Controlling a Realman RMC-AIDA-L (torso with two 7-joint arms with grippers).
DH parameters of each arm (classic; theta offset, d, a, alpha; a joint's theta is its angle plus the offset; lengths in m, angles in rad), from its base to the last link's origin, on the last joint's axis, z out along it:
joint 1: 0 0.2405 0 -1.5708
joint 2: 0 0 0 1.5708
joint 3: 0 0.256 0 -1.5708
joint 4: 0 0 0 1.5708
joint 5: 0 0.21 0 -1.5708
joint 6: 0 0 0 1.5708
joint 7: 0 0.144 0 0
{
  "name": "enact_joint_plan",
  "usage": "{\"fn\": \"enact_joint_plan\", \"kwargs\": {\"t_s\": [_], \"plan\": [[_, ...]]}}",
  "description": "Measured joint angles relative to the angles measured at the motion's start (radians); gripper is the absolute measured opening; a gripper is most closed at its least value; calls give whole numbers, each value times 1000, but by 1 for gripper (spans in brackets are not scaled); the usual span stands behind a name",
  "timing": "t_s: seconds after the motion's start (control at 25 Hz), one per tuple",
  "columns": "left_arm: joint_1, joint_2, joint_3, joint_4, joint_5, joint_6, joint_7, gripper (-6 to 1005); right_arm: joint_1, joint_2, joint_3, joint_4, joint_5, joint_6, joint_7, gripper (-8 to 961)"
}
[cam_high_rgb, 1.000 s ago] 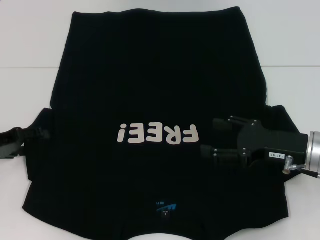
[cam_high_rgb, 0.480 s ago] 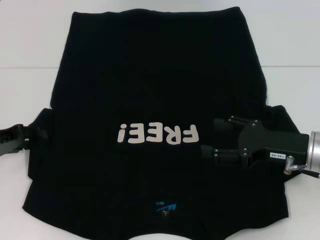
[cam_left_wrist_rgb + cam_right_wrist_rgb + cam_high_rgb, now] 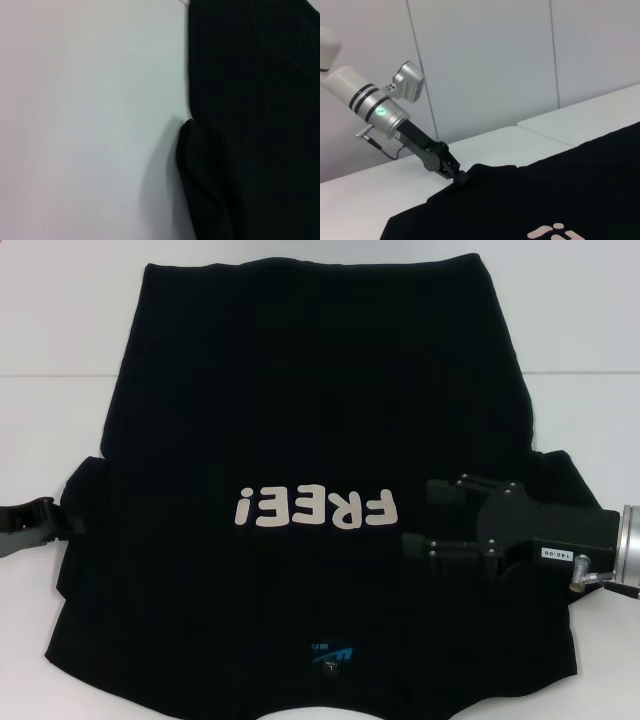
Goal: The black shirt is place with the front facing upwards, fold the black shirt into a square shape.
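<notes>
One black shirt, flat matte cloth, two grippers: left gripper at 9 o'clock pinching sleeve edge, right gripper at 3 o'clock, fingers spread.

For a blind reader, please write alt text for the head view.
A black shirt lies flat on a white table, white "FREE!" letters facing up. The right gripper, open, hovers over its right side; the left gripper meets the left sleeve edge.

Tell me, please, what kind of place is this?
Probably a robot lab or test room: a plain white table, bare pale wall panels, and a black shirt spread out between the left gripper and right gripper.
</notes>
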Motion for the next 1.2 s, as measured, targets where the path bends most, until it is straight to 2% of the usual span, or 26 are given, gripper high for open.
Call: {"fn": "enact_joint_plan", "kwargs": {"t_s": [0.16,0.4,0.6,1.2], "plan": [[-1,0,1,0,0,-1,0,143,0,0,0,0,0,-3,0,916],[-6,0,2,3,0,-1,1,4,1,0,0,-1,0,-5,0,917],[-7,0,2,5,0,-9,3,4,4,-1,0,-1,0,-5,0,917],[30,19,-28,54,-7,-30,9,5,6,-1,9,-1,0,-1,-8,917]]}}
